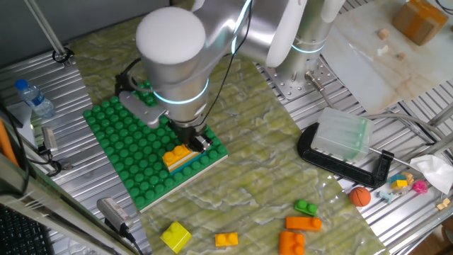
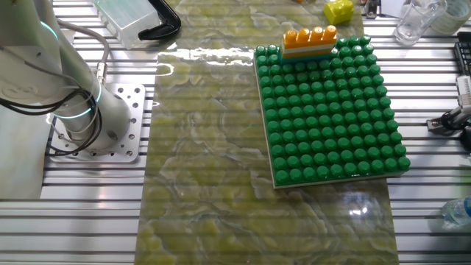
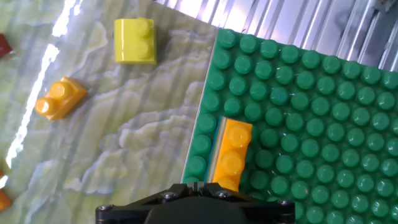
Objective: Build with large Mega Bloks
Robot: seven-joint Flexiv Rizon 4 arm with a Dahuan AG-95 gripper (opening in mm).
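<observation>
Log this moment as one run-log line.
stage: stacking | gripper: above stack, closed, empty | orange brick: atop stack, baseplate edge | loose: yellow brick

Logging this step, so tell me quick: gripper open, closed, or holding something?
Gripper: closed, holding nothing; it sits just above the stacked orange brick.

The arm [image 1: 212, 35] reaches out from its base and bends down over the table. The gripper [image 1: 195, 136] points downward; the jaws are closed.
</observation>
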